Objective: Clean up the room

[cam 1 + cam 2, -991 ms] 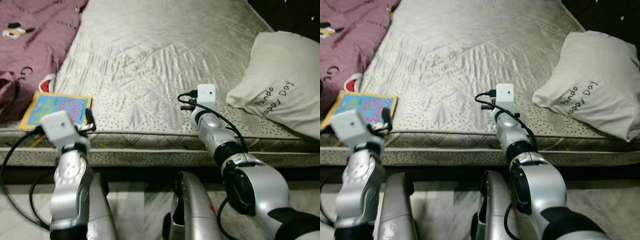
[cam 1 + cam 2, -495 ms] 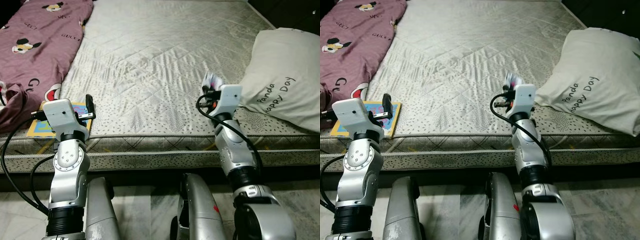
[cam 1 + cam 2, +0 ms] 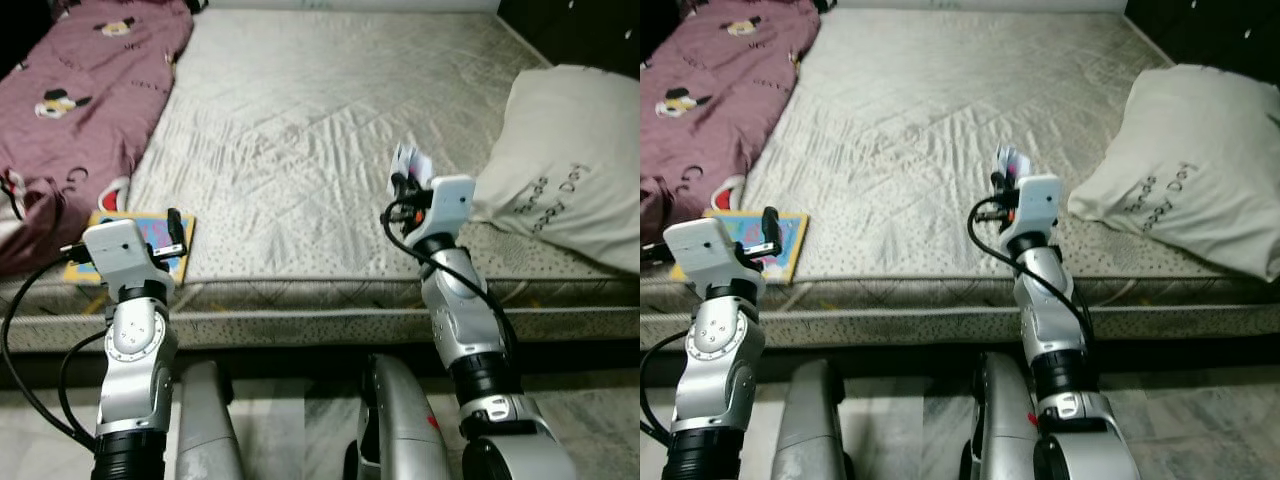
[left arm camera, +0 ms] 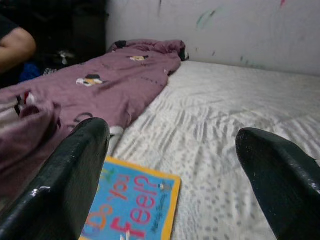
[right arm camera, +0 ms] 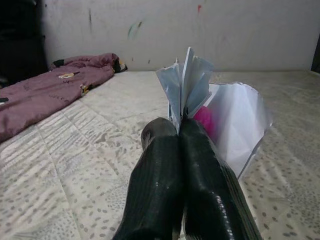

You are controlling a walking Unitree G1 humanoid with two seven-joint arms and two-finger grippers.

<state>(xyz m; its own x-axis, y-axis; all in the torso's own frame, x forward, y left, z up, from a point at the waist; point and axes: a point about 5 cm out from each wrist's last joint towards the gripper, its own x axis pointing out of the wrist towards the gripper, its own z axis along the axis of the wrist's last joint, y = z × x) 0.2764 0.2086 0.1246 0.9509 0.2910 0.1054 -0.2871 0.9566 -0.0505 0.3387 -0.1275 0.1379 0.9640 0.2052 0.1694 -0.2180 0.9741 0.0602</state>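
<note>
Right jaws: pressed together on a crumpled wrapper (image 5: 210, 107); white and pale blue film with a pink patch is pinched between the two black fingers (image 5: 200, 170).
Right gripper (image 3: 408, 178): held raised above the front part of the mattress (image 3: 300, 130), wrapper standing up out of the fingertips, clear of the surface.
Left jaws: spread wide, nothing between them; both fingers (image 4: 75, 175) are seen apart in the left wrist view.
Left gripper (image 3: 172, 228): held at the front left corner of the bed, well above the near edge of a children's book (image 4: 132, 205).
Book: flat on the mattress corner, blue cover with a yellow border, untouched.
Blanket (image 3: 70, 120): maroon with cartoon print, lying rumpled along the left side of the bed, partly over the edge, close to the book.
Pillow (image 3: 570, 160): cream with printed lettering, at the right edge of the mattress, near the right arm, not touching it.
Person: an arm is seen at the far left of the left wrist view, beyond the blanket.
Done (judged): one piece of litter lifted off the bed.
Left (judged): wrapper to be carried to a bin, none of which is seen; book to be put away; blanket to be straightened or folded; pillow possibly to be reset.
Progress (judged): early.
</note>
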